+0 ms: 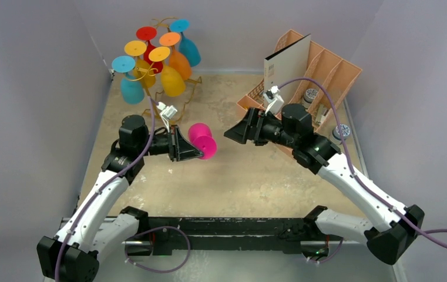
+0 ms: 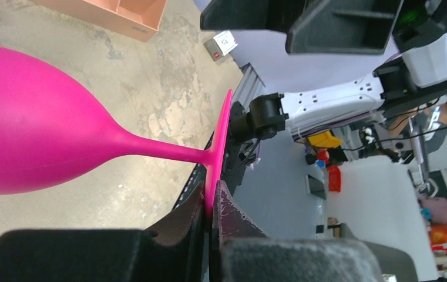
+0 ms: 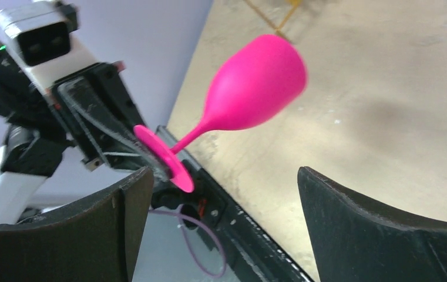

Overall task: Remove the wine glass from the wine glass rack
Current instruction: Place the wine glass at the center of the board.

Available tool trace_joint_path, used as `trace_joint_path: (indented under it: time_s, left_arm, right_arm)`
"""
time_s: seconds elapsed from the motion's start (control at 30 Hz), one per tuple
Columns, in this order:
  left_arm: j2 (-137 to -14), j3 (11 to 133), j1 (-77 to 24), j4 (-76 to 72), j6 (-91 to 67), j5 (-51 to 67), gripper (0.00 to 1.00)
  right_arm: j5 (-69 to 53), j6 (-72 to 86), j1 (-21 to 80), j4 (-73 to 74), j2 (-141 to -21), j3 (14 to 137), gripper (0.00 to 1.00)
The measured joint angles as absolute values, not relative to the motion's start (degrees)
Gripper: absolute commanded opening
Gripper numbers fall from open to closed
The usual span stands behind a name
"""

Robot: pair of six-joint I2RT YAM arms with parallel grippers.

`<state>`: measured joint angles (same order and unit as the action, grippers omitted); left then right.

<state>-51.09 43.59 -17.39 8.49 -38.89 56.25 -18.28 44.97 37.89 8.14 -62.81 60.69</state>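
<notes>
We log the left end effector (image 2: pixel 212 205) pinching the foot rim of the pink wine glass (image 1: pixel 203 140), held sideways above the bench (image 1: pixel 238 176), well apart from the wine glass rack (image 1: pixel 191 89) (gold wires mostly hidden behind the coloured glasses (image 1: pixel 171 79)). The right end effector (image 1: pixel 232 133) is spread wide and empty.

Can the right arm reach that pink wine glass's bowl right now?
Probably yes: the right gripper faces the pink wine glass, jaws wide, nothing between, and the left gripper pinches only its foot.
</notes>
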Motion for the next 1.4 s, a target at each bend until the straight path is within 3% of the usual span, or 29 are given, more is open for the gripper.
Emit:
trace_joint_path:
  time_s: [0.27,0.8,0.9,1.0,1.1,1.4]
  left_arm:
    - [-48.9,43.7,-17.4,13.3,-27.8,59.2,0.0]
    - [-36.9,38.7,-17.4,17.6,-1.3,70.1,0.0]
    - [-35.0,38.1,-17.4,19.1,3.3,70.5,0.0]
    - [-34.9,38.1,-17.4,21.8,9.3,70.9,0.0]
    - [-36.2,38.2,-17.4,27.1,16.0,71.1,0.0]
    - [-39.4,38.5,-17.4,30.7,23.4,75.5,0.0]
  right_arm:
    - [-3.5,41.5,37.9,18.7,-58.5,61.9,0.99]
    - [4.7,32.2,37.4,14.9,-53.6,53.8,0.99]
    - [-2.7,33.3,32.6,16.6,-55.5,56.7,0.98]
    - [-17.8,40.4,22.2,8.5,-59.4,55.9,0.95]
    - [-30.4,48.6,17.0,-2.7,-65.8,53.9,0.85]
    - [-55.6,70.5,18.0,-30.7,-81.7,55.3,0.75]
